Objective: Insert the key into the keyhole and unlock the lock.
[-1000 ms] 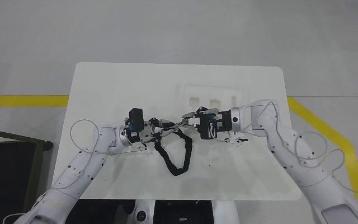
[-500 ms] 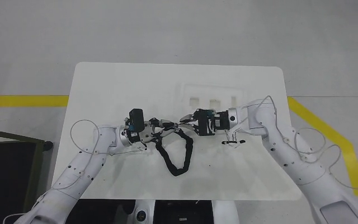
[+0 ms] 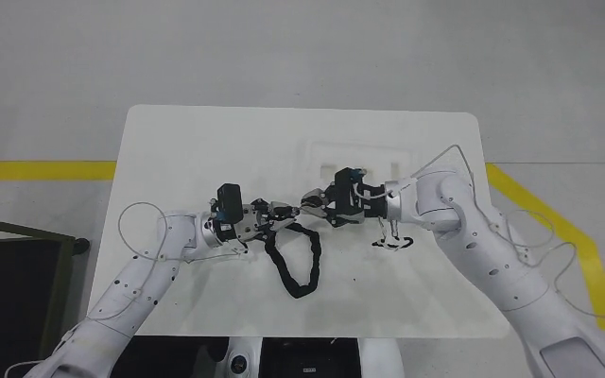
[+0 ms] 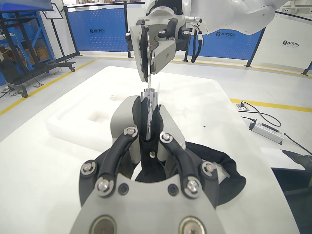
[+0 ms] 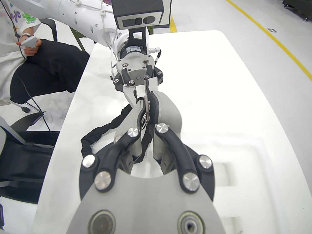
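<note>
Left gripper (image 4: 146,106) clamped on lock cylinder (image 4: 149,99), mid-frame in top view, chain (image 3: 301,269) drooping toward bottom edge. Right gripper (image 4: 149,74) pinching key (image 4: 149,82). Blade coaxial with cylinder, tip already inside; can't confirm depth. Next: open right gripper, leaving key in lock.

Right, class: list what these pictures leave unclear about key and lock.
End face of the lock: left wrist view, turned from the camera.
Head of the key: left wrist view, pinched inside the right gripper.
Tip's depth: top view, too small; right wrist view, fingers cover it.
</note>
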`<state>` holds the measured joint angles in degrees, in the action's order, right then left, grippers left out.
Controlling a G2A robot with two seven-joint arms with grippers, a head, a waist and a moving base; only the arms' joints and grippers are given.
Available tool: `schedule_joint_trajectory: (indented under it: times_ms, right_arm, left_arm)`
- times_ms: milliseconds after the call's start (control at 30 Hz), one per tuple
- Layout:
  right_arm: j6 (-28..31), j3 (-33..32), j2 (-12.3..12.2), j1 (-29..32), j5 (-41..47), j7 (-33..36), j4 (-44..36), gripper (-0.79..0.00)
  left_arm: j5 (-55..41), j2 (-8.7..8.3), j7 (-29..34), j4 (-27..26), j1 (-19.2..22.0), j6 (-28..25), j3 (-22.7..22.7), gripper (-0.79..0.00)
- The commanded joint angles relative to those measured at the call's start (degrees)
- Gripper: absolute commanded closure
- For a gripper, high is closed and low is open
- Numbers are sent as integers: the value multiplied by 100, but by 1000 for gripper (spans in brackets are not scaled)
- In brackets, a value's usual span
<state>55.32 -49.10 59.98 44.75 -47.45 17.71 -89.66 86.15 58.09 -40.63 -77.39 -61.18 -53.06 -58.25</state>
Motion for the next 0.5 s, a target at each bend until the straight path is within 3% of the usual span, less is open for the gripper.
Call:
schedule_joint_trajectory:
  times_ms: [0, 233, 467]
  right_arm:
    - [-2, 16, 0, -7, 158, 141, -4, -785]
    - [66, -203, -58, 142, 381, 157, -129, -785]
    - [132, -753, -198, 666, 162, -201, -458, -785]
  left_arm:
    - [1, 0, -13, 1, 2, -8, -3, 0]
    - [-118, -39, 159, -66, -145, 32, -156, 0]
    - [-818, -206, 1056, -253, -745, 38, -863, 0]
